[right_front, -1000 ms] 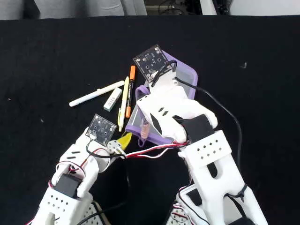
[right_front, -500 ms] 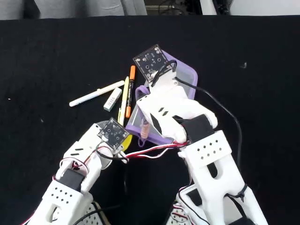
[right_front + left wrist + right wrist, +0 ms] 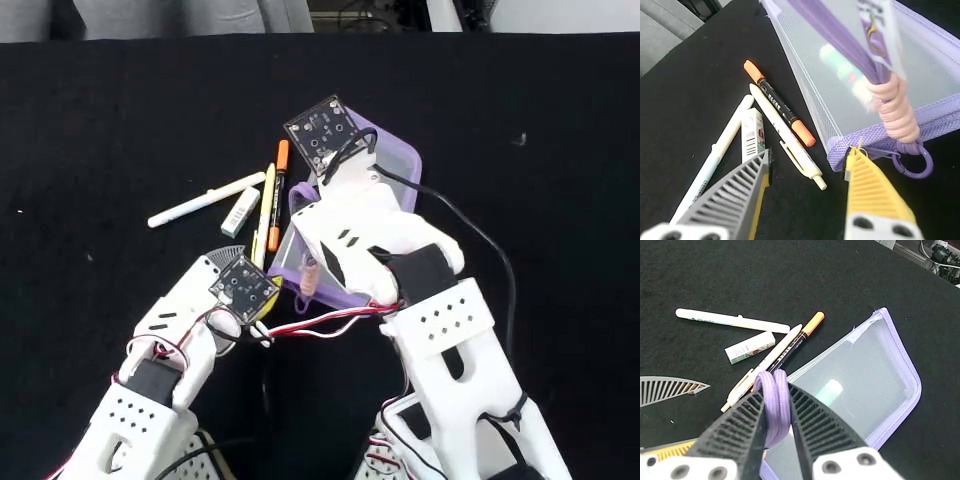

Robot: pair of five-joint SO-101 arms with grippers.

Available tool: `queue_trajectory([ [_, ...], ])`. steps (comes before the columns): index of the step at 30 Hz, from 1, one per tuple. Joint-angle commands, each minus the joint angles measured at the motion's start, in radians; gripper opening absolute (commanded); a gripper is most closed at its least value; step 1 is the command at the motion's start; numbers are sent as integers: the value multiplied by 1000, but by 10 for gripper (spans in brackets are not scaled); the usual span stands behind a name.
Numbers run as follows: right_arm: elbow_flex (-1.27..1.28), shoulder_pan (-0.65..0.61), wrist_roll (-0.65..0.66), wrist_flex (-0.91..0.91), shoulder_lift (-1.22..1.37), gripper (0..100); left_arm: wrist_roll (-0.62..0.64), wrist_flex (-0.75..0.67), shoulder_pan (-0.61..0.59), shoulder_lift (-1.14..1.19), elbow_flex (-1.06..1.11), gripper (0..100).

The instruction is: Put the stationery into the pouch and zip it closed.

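Right gripper [image 3: 775, 392] is clamping the purple strap [image 3: 776, 415] of the pouch [image 3: 875, 375], jaws closed tight on it with the strap looping up between them. The pouch is lying on the black table [image 3: 100, 120] under that arm, with its purple-edged far corner sticking out past the wrist in the high view. A pale green item [image 3: 837, 65] is sitting inside it, showing through the clear mesh. A pink coil [image 3: 892, 112] is wrapping around the strap near the pouch's corner, with a purple ring [image 3: 912, 162] hanging off it.

Left gripper [image 3: 809, 155] is hanging open and gripping nothing, grey finger on one side and yellow finger on the other. The clip end of the cream pen [image 3: 782, 135] is lying in the gap between them. The yellow finger is sitting right at the pouch's near corner; can't tell if it's touching.

The rest of the stationery is lying out on the table:
- The orange-capped marker [image 3: 776, 104] is lying alongside the cream pen, the two touching, just beside the pouch's long edge.
- The small white box [image 3: 752, 135] is lying between the cream pen and the white pen [image 3: 722, 145], close to both.
- The white pen is lying farthest from the pouch, angled away from the other two.
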Motion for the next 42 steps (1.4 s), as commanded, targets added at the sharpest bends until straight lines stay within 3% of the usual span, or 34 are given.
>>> queue_trajectory([
  [1, -5, 11, 6, -17, -38, 12, -8, -20, -2, 5, 19, 245],
  [8, -5, 9, 5, -17, -38, 12, -6, -55, -2, 129, 18, 248],
  [14, -5, 9, 5, -17, -38, 12, 5, -282, -8, 338, 5, 245],
  [18, 5, 9, 5, -21, -38, 12, 75, -437, -10, 453, 1, 245],
  [23, 8, 9, 5, -23, -38, 13, 95, -551, -8, 539, 1, 245],
  [31, 8, 9, 6, -23, -38, 13, 94, -548, -8, 710, -99, 235],
  [38, 8, 9, 11, -23, -38, 13, 94, -549, -8, 795, -157, 77],
  [42, 8, 12, 12, -23, -38, 13, 98, -549, -10, 795, -151, 105],
])
